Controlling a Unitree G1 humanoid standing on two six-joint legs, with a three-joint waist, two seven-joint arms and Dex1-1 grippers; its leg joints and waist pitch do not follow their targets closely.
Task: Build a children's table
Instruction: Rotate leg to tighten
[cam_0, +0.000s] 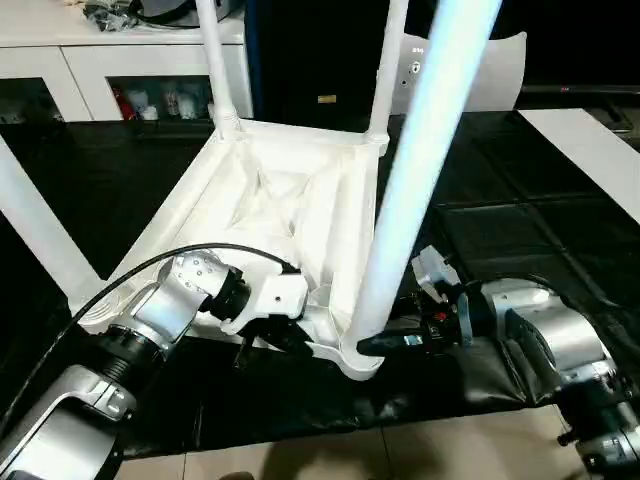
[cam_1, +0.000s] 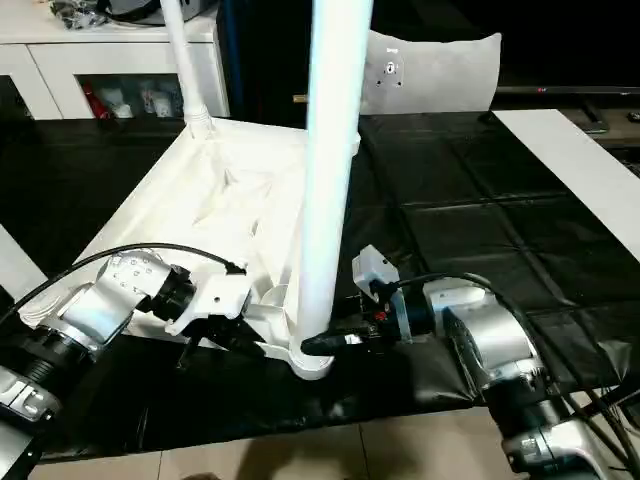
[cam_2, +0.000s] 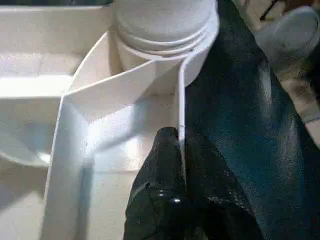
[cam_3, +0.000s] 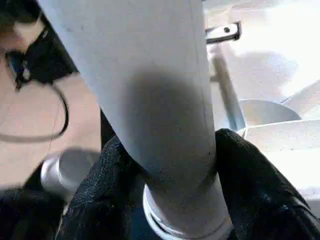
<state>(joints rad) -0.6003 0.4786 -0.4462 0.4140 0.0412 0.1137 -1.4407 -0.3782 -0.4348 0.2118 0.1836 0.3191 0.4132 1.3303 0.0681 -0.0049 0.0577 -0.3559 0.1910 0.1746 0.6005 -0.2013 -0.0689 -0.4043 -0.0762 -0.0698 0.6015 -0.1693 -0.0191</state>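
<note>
Four white legs stand up from the upturned tabletop (cam_0: 270, 210), which lies underside-up on a black sheet (cam_0: 520, 220) over a work table. Two legs rise from the far corner sockets — one at about 11 o'clock (cam_0: 218, 60), one at about 1 o'clock (cam_0: 390, 60). A third leg (cam_0: 40, 235) slants up at 9 o'clock. The nearest leg (cam_0: 415, 180) stands in the near corner socket at about 5 o'clock of the tabletop, leaning slightly toward 1 o'clock.

The right gripper (cam_0: 385, 343) is clenched around this nearest leg just above its socket; in the right wrist view a black finger (cam_3: 260, 185) presses on each side of the leg's base. The left gripper (cam_2: 181, 170) pinches the tabletop's thin near rim, one finger (cam_2: 160, 190) inside and one outside, just beside that same socket.

A flat white board strip (cam_0: 590, 150) lies at 3 o'clock, well apart.
</note>
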